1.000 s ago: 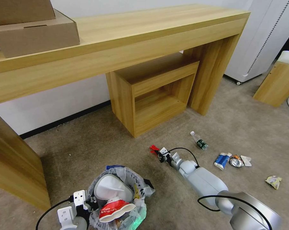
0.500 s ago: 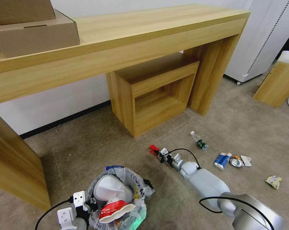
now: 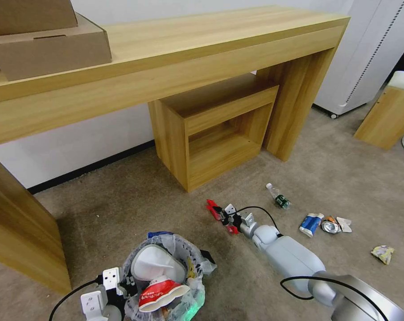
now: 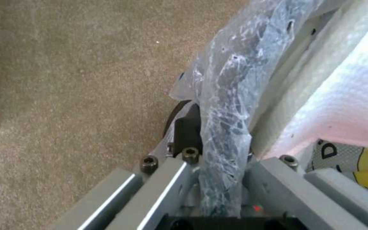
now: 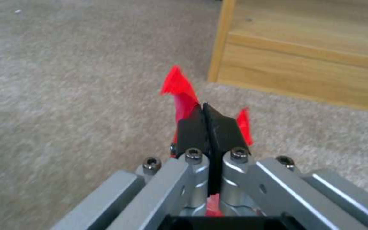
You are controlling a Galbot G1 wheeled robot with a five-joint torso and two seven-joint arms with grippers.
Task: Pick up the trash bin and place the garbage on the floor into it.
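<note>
Right gripper (image 3: 225, 218) low over carpet (image 3: 121, 205), fingers (image 5: 192, 127) clamped on red wrapper (image 3: 213, 208) — wrapper ends poke out both sides. Left gripper (image 3: 124, 287) pinches bagged rim of trash bin (image 3: 166, 249) at near left; bin holds white slipper (image 3: 155, 263) and red-white cup (image 3: 162, 292). Small bottle (image 3: 278, 196), blue-white packet (image 3: 311, 223), crushed can (image 3: 330, 225) lie on carpet to right, well apart from bin.

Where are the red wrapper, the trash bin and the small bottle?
red wrapper (image 5: 180, 91): right wrist view, upper flap above the shut fingers.
trash bin (image 3: 197, 292): head view, bag-covered side.
small bottle (image 3: 281, 200): head view, green label.
</note>
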